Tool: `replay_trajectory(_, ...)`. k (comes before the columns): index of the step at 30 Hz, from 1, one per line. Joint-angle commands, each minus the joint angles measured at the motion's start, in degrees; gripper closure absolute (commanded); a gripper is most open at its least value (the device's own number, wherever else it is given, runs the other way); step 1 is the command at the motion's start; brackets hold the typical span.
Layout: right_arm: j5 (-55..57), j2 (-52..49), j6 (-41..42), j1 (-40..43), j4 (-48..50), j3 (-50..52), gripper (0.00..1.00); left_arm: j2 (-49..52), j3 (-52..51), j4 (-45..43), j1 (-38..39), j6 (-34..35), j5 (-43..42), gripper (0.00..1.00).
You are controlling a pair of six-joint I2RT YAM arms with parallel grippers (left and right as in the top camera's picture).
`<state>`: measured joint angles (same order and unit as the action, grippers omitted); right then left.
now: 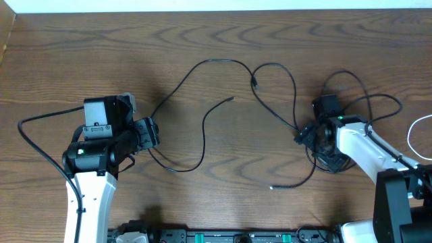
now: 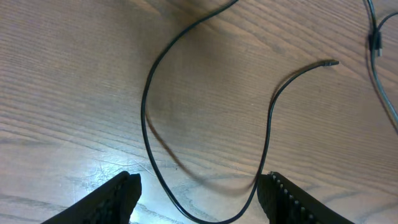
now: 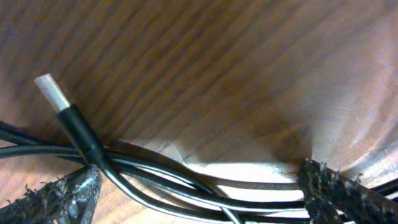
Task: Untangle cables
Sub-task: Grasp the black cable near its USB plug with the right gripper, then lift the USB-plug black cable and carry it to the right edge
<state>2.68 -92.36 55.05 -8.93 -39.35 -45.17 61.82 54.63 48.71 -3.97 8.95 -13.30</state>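
- The left gripper [image 2: 199, 185] is hovering well above the wooden table [image 1: 202, 34] with its jaws standing wide apart and holding nothing. A looped black cable [image 2: 147, 106] is lying slack on the wood, and the bottom of its U is passing between the two fingers. That placement looks deliberate – the loop is lined up for a pinch.
- That cable's free end [image 2: 329, 63] is pointing up and away from the left gripper, apart from the other strands, so this length seems mostly freed.
- The right gripper [image 3: 199, 180] is sitting very close to the table, right over the tangle. Its fingers are showing at the two edges of the wrist view, well apart, and a bundle of black cables [image 3: 186, 186] is running across the gap between them. Nothing appears clamped, though whether the fingers are pressing on the strands cannot be told.
- A plug with a pale metal tip [image 3: 68, 115] is crossing over the bundle near the left-hand finger, probably the crossing that needs lifting out.
- From overhead, further black loops are fanning out behind the right gripper, and a thin white cable [image 1: 412, 135] is curling at the right edge, apart from the black ones.
- Most of the untangling seems to be waiting on the right side.
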Motion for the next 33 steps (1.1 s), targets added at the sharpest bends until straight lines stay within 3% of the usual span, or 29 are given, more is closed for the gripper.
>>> replay_trajectory(1,1.51,-2.71,5.18,-0.17,1.49,4.74,0.09,-0.09,0.35,0.11,-0.2,-0.79,-0.48,0.34)
replay_trajectory(4,7.15,-2.71,-0.66,-0.15,1.44,5.68,0.46,-0.09,0.35,0.11,-0.2,-0.79,-0.66,0.34)
replay_trajectory(6,10.38,-2.71,-3.15,-0.15,1.51,6.64,0.89,-0.09,0.35,0.11,-0.2,-0.79,-0.66,0.34)
replay_trajectory(7,11.37,-2.71,-3.5,-0.15,1.49,7.13,0.99,-0.09,0.35,0.11,-0.2,-0.79,-0.66,0.34)
replay_trajectory(14,11.32,-2.71,-3.67,-0.15,4.48,10.75,0.99,-0.09,0.35,0.11,-0.2,-0.79,-0.68,0.34)
replay_trajectory(19,8.04,-0.76,-15.39,-0.11,5.29,7.78,0.99,-0.09,0.35,0.09,-0.2,-0.79,-0.68,0.34)
replay_trajectory(27,6.86,14.23,-37.05,2.54,-4.2,-14.1,0.99,-0.09,0.35,0.11,-0.2,-0.79,-0.66,0.34)
replay_trajectory(33,6.82,20.85,-39.32,12.63,-4.22,-31.28,0.99,-0.09,0.35,0.11,-0.2,-0.81,-0.63,0.34)
